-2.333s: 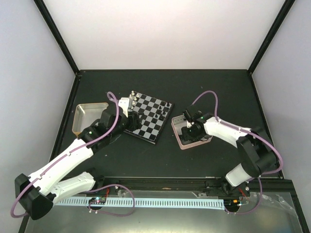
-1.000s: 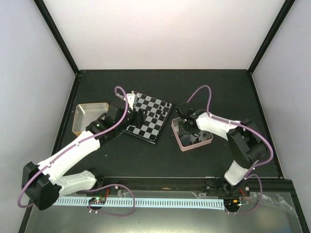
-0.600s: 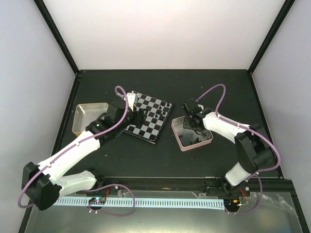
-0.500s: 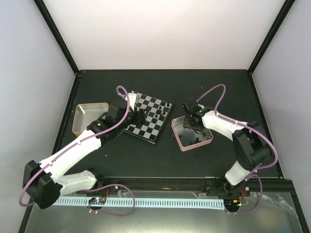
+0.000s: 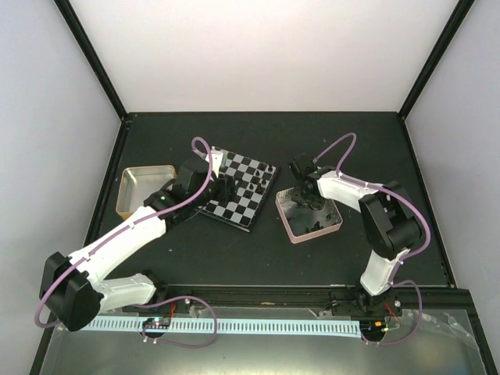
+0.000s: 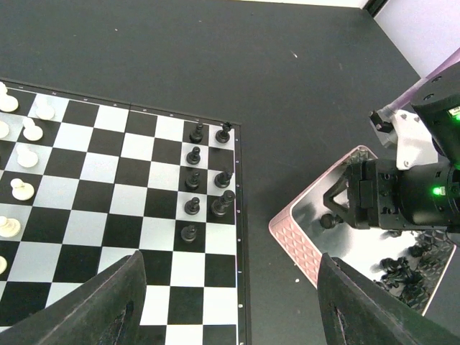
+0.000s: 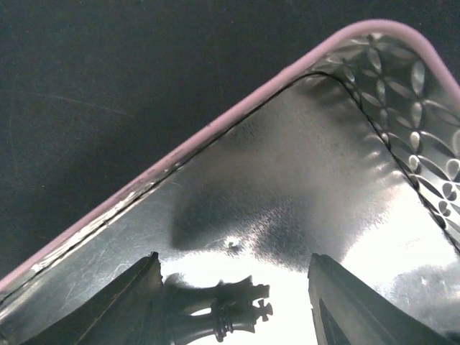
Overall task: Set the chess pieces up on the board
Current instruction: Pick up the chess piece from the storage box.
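Note:
The board lies left of centre; in the left wrist view the board carries several black chess pieces in its two right columns and white pieces at its left edge. My left gripper hovers over the board's near right part, and the left gripper stands open with nothing between its fingers. My right gripper reaches down into the pink-rimmed tin. There the right gripper is open, astride a black king lying on the tin's floor, close against the left finger.
A gold-rimmed tin sits left of the board. More black pieces lie in the near part of the pink tin. The pink rim runs just beyond my right fingers. Pale walls edge the table.
My left gripper has shifted a little to the right above the board. My right gripper has stayed in the pink tin, turned, and its jaws have widened.

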### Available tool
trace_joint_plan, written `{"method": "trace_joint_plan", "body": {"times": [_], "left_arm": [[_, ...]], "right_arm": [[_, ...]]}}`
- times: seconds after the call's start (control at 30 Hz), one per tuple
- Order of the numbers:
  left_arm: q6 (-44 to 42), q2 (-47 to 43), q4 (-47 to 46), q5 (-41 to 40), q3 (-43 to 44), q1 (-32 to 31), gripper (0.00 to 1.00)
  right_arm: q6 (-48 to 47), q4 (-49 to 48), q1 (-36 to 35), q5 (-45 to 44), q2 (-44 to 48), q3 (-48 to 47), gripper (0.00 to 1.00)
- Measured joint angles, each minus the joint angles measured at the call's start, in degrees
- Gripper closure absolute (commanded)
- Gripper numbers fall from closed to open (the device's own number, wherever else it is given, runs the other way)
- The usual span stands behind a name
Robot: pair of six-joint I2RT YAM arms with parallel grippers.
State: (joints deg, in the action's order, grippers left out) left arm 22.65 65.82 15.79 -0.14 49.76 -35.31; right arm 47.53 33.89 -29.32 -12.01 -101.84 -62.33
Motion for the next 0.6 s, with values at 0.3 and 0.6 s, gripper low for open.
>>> {"method": "trace_joint_plan", "body": {"times": [0.3, 0.6], "left_arm": [[0.04, 0.31, 0.04, 1.29, 0.0, 0.13, 0.33], [0.07, 0.31, 0.46, 2.58, 0.0, 0.5, 0.33]], "right_arm": [[-1.36, 1.81, -0.81, 0.33, 1.29, 3.48, 0.42], [0.66, 1.75, -5.31, 5.86, 4.87, 6.84, 0.59]]}}
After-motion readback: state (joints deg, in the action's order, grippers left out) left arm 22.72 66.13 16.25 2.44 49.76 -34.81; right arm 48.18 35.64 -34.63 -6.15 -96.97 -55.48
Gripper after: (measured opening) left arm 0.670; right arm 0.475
